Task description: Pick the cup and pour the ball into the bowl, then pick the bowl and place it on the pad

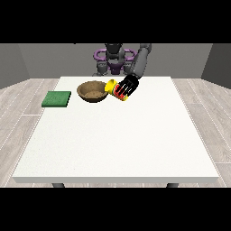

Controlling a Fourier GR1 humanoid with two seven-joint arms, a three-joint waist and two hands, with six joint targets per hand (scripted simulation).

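From my remote station I read the table (117,144) as a matt white slab with a faint speckled grain and no gloss. The bowl (92,90) looks like wood: brown, dull, with a slightly mottled, rough-looking interior. The pad (57,99) appears as a green, matt, finely textured sheet, possibly cloth or foam; I cannot tell which. The cup (118,88) presents smooth red and yellow surfaces, plastic in look. The hand at the view's right (127,85) is black with a low sheen, and the forearm (140,63) above it looks like smooth grey metal or moulded plastic. The floor (27,97) shows pale wood-grain planks, matt.
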